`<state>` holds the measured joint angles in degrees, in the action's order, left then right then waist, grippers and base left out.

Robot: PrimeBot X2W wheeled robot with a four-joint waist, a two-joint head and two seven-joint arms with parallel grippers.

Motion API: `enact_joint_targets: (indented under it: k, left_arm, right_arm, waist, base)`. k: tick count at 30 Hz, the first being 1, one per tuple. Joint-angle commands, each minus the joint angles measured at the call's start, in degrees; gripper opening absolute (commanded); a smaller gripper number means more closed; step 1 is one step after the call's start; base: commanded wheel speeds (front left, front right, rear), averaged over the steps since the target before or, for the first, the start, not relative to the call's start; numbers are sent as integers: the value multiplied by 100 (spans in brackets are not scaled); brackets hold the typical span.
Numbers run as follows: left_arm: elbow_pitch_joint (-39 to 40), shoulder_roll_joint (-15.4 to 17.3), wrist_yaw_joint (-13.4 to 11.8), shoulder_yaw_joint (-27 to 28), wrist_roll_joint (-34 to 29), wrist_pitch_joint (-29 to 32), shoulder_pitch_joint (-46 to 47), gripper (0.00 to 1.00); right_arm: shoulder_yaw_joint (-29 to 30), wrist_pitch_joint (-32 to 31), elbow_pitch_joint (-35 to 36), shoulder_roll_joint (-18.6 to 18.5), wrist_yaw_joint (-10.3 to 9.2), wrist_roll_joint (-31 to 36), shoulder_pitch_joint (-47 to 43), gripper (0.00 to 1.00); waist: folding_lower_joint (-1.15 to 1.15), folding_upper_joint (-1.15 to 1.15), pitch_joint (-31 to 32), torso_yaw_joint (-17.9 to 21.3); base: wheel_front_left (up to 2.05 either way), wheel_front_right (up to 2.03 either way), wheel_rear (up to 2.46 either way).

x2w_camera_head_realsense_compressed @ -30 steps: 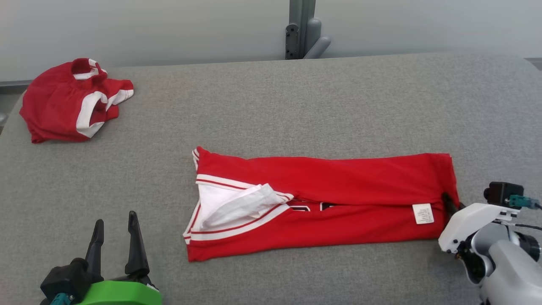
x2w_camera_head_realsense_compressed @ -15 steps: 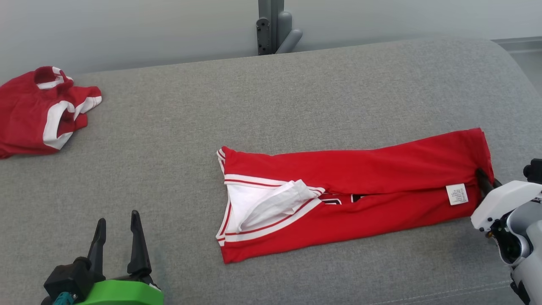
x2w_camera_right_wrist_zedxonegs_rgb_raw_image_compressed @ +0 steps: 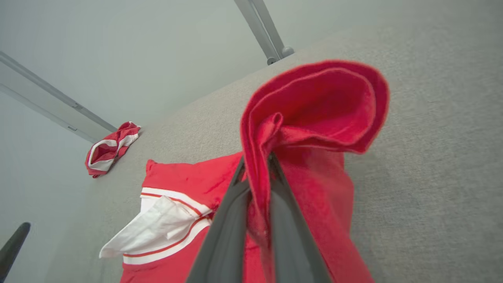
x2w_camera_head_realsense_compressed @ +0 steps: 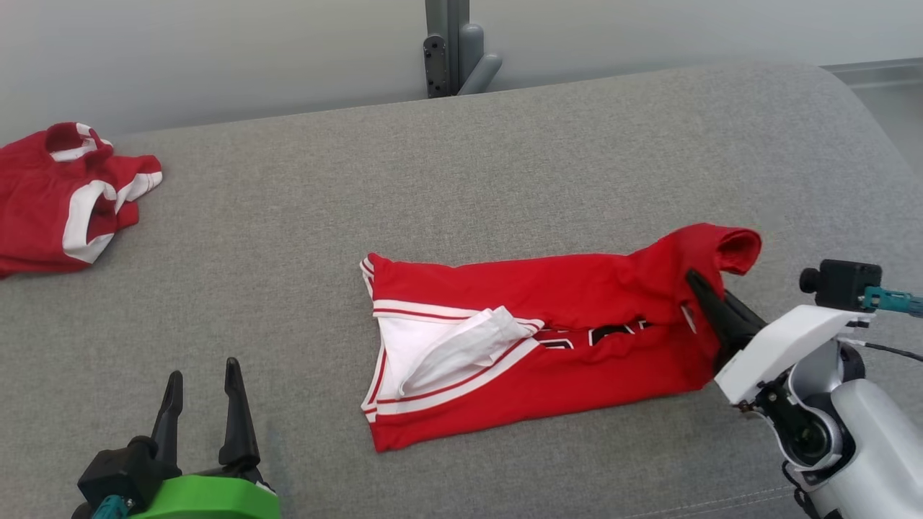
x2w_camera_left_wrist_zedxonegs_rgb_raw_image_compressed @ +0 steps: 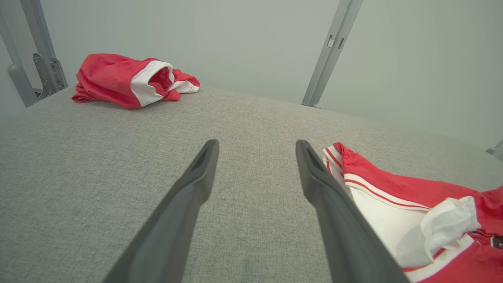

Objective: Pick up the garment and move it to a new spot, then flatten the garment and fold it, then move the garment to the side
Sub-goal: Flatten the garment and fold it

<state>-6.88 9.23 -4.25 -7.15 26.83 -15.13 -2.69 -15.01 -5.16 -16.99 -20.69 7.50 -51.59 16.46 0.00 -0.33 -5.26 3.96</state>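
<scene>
A red jersey with white trim [x2w_camera_head_realsense_compressed: 548,339] lies folded lengthwise across the middle of the grey padded table [x2w_camera_head_realsense_compressed: 433,180], its white-lined neck end toward the left. My right gripper [x2w_camera_head_realsense_compressed: 696,285] is shut on the jersey's right end and holds it lifted and curled over above the table; the pinched red cloth [x2w_camera_right_wrist_zedxonegs_rgb_raw_image_compressed: 310,106] sticks up between the two dark fingers. At the lower left my left gripper [x2w_camera_head_realsense_compressed: 202,375] stands open above bare table with nothing in it, a little left of the jersey's neck end [x2w_camera_left_wrist_zedxonegs_rgb_raw_image_compressed: 393,204]. The left gripper [x2w_camera_left_wrist_zedxonegs_rgb_raw_image_compressed: 255,145] points along the table.
A second red and white garment [x2w_camera_head_realsense_compressed: 58,194] lies crumpled at the table's far left corner, also seen as a bundle [x2w_camera_left_wrist_zedxonegs_rgb_raw_image_compressed: 129,80] ahead of the left gripper. A grey metal post [x2w_camera_head_realsense_compressed: 451,47] stands behind the table's back edge. The table's rounded right edge [x2w_camera_head_realsense_compressed: 872,130] lies near the right arm.
The right gripper has lifted the jersey's right end and carried it leftward, so that end now curls up off the table. The head camera has shifted. The left gripper has stayed put.
</scene>
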Motion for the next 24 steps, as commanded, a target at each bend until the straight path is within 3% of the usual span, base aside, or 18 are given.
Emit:
enact_joint_targets:
  k: [1,4,9,17,24]
  left_arm:
    - [-11,-9,26,7,-51,3,94,100]
    - [-25,-11,67,6,-40,3,125,100]
    - [-54,-41,87,-23,-55,2,181,100]
    - [-126,-105,144,-74,-78,3,290,100]
    - [-197,-160,209,-157,-118,3,396,100]
  right_arm:
    - [-75,-117,337,71,-2,-66,-127,0]
    - [-262,-348,888,267,-2,-99,-188,0]
    - [-564,-529,1117,625,-1,-4,3,0]
    - [-1151,-520,724,1215,-1,89,379,0]
    - [-1475,-364,73,1460,-1,55,692,0]
  waist:
    - [0,33,4,-30]
    - [0,33,-3,-123]
    - [0,33,-25,-303]
    - [0,33,-85,-661]
    - [0,33,-125,-921]
  base:
    - [0,0,0]
    - [0,0,0]
    - [0,0,0]
    - [0,0,0]
    - [0,0,0]
